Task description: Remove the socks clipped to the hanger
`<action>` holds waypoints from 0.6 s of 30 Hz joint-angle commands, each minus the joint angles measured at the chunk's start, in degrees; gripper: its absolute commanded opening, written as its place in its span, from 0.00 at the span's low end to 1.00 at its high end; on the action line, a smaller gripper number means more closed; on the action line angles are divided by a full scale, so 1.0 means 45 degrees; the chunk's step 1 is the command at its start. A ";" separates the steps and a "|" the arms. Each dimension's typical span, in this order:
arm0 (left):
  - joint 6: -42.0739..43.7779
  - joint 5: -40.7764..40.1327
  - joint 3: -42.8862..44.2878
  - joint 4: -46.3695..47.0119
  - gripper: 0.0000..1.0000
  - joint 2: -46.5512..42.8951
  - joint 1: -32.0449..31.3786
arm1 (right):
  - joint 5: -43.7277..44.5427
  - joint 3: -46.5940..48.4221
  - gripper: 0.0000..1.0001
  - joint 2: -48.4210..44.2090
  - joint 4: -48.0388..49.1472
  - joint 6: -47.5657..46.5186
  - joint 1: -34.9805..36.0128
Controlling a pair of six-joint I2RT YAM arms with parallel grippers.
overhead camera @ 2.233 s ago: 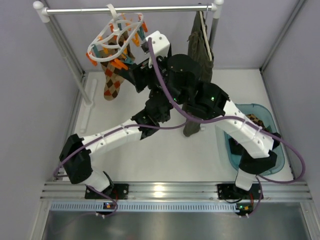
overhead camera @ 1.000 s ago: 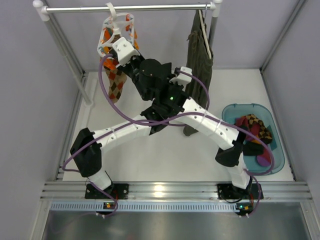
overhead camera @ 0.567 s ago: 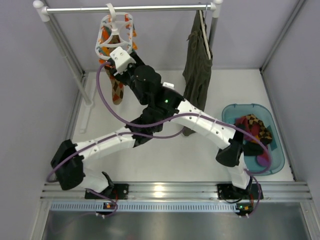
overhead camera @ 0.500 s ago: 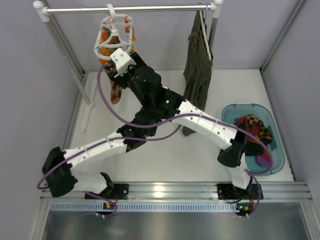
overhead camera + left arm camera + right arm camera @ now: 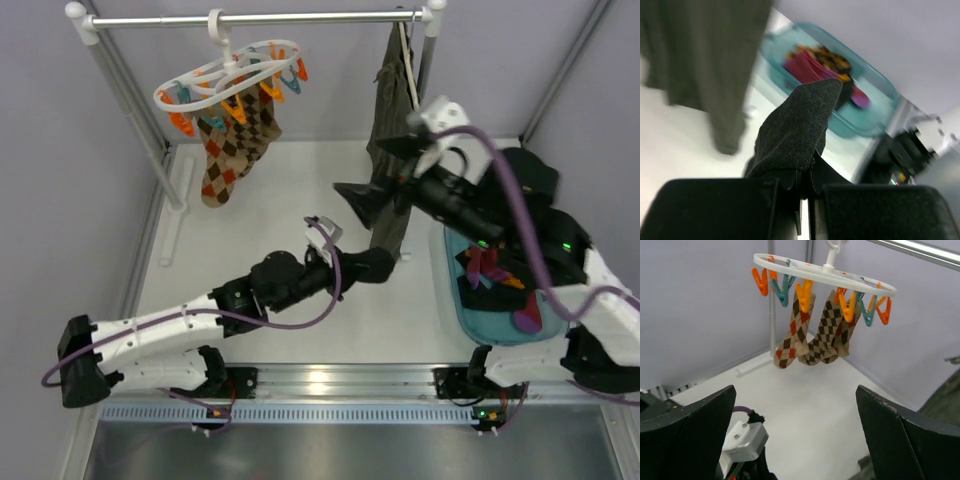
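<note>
The brown argyle socks (image 5: pixel 815 335) hang clipped to the white hanger (image 5: pixel 828 264), bunched together under its orange and teal clips (image 5: pixel 805 292). That hanger dangles by its hook from the rail (image 5: pixel 300 17), straight ahead of the right jaws and well apart from them. From where those jaws look, it sits high and roughly centred, with the socks' toes hanging above the bench (image 5: pixel 280 210).

The right jaws are spread wide with nothing between them. Their two dark fingers (image 5: pixel 685 435) show only at the lower corners of the wrist view. The right arm (image 5: pixel 480 210) is raised and points across toward the hanger side.

One black sock (image 5: pixel 797 127) is off the hanger. The left jaws are clenched on it, pinching its lower end so the rest stands up and forward past the tips.

Beyond that sock's tip, ahead of the left jaws, lies the teal bin (image 5: pixel 495 335) with several colourful socks (image 5: pixel 478 268) already in it. The magenta among them shows blurred in the left wrist view.

To the left of the left jaws hangs the long olive garment (image 5: pixel 705 50), apart from the held sock. From above, the left arm (image 5: pixel 180 325) stretches low over the bench. Its jaws end just beside the lower hem of that garment, between the hanger's side and the bin.
</note>
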 commanded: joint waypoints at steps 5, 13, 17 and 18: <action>-0.0632 0.1456 0.2546 0.0833 0.00 0.3542 -0.2243 | 0.1894 -0.3473 0.99 -0.4578 -0.1427 0.2029 -0.0058; -0.0535 0.3643 0.8228 0.0951 0.00 0.9942 -0.2322 | 0.4963 -0.3537 0.99 -0.7020 -0.2483 0.2285 -0.0058; -0.0593 0.3958 1.1236 0.0912 0.13 1.2837 -0.2244 | 0.5707 -0.3165 0.99 -0.7471 -0.2972 0.2323 -0.0039; -0.0864 0.4113 1.2402 0.0680 0.36 1.3404 -0.2089 | 0.5823 -0.3145 1.00 -0.7627 -0.2992 0.2343 -0.0039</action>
